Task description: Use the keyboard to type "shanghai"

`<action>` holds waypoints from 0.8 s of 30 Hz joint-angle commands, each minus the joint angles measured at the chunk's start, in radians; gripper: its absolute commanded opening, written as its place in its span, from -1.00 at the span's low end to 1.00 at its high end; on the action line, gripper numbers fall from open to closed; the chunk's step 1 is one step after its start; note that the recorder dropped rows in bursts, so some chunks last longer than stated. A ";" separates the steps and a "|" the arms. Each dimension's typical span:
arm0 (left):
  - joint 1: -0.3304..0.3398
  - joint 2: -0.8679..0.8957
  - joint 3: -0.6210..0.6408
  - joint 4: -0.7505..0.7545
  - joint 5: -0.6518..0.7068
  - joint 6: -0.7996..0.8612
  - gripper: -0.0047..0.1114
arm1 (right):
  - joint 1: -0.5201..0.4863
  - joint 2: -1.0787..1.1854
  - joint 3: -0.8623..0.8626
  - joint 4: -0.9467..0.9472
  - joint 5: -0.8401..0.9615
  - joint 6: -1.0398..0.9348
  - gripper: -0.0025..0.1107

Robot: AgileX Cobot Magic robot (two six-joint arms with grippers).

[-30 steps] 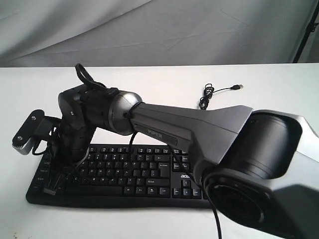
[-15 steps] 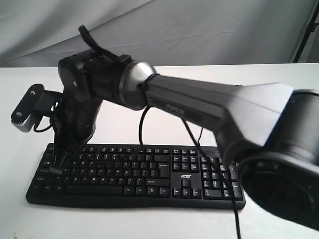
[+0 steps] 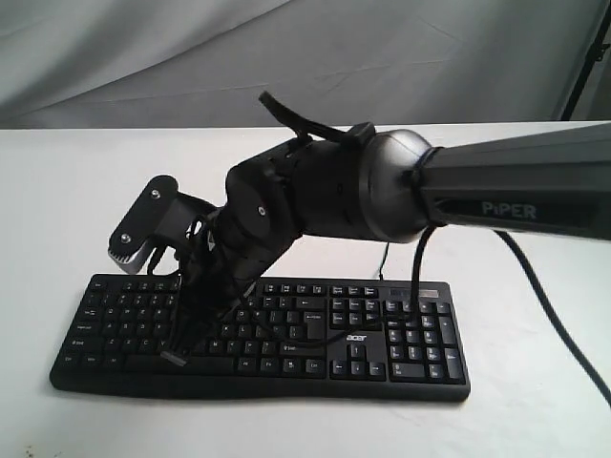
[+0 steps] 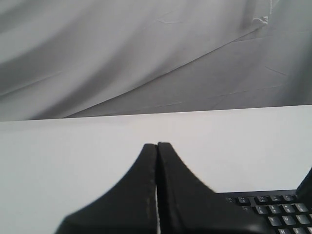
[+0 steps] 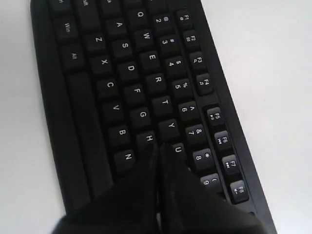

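Observation:
The black keyboard [image 3: 382,336] lies along the front of the white table, its "acer" logo by the arrow keys. My right gripper [image 3: 176,356] reaches across from the right and points down over the left half of the keys. In the right wrist view this gripper [image 5: 158,146] is shut and empty, with its tips between the H and U keys of the keyboard [image 5: 122,73]. I cannot tell whether it touches a key. My left gripper [image 4: 157,145] is shut and empty over bare table, with a corner of the keyboard [image 4: 275,210] beside it. It is out of the exterior view.
A grey cloth backdrop [image 3: 305,57] hangs behind the table [image 3: 76,191]. The right arm's thick body [image 3: 496,191] spans the right half of the scene, and its black cable [image 3: 554,320] hangs down past the number pad.
The right arm has swung from the keyboard's left end toward its middle. It rose half a second ago, and its gripper now points down over the keys again.

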 commanded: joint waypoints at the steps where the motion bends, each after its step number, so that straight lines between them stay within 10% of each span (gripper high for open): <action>1: -0.006 -0.002 0.002 -0.007 -0.005 -0.003 -0.92 | -0.006 0.029 0.009 0.047 -0.043 0.002 -0.96; 24: -0.006 -0.002 0.002 -0.007 -0.005 -0.003 -0.92 | -0.017 0.129 -0.100 0.077 0.006 -0.027 -0.96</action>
